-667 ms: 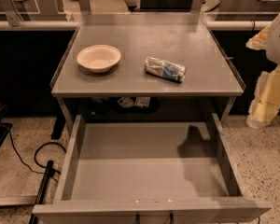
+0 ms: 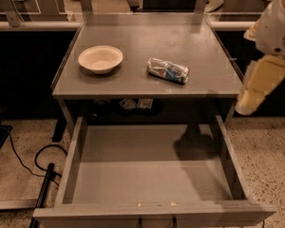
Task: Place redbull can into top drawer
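Note:
The redbull can (image 2: 167,71) lies on its side on the grey table top (image 2: 152,37), right of centre; it is silver with blue patches and crumpled sides. The top drawer (image 2: 85,146) is pulled out wide below the table's front edge, and its flat grey bottom holds nothing. Its handle is just cut off at the bottom edge. My gripper (image 2: 259,85) hangs at the right edge of the view, beside the table's front right corner. It is to the right of the can, apart from it and holding nothing.
A round cream bowl (image 2: 100,58) stands on the table, left of the can. A black cable (image 2: 23,163) and a dark bar (image 2: 43,189) lie on the speckled floor left of the drawer. Benches and railings stand behind the table.
My gripper has moved a little to the left, nearer the table's right edge. The can, bowl and drawer have not moved.

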Controlling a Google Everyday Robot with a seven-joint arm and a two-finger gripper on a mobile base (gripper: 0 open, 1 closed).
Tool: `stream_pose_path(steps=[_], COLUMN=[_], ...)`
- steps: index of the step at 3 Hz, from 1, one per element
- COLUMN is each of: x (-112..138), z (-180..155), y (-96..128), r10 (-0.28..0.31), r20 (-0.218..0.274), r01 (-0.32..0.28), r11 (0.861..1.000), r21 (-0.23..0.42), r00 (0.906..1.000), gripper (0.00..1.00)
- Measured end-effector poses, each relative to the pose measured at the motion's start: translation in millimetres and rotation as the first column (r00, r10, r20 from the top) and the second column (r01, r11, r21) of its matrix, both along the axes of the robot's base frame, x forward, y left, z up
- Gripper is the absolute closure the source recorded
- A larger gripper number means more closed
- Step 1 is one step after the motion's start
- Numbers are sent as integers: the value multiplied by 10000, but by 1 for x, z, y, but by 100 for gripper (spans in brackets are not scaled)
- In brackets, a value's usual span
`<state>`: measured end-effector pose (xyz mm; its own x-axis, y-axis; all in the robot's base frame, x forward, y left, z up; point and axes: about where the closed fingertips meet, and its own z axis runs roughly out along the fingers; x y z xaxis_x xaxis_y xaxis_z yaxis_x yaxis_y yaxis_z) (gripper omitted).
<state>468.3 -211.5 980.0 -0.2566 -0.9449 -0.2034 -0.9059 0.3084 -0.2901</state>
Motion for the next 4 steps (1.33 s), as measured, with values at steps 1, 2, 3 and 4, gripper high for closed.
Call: stream_pose_path(steps=[1,2,3,4], x=[50,89,102,103], z=[-1,-8,-10,-15], y=[11,25,35,45], r10=[-602,-893,-875,-903], r20=[294,356,72,30], r01=[603,889,872,898], r11=[9982,9960,9956,9929], r21=[-23,130,334,785], r00=[9977,9954,9961,9959], gripper=[0,0,0,0])
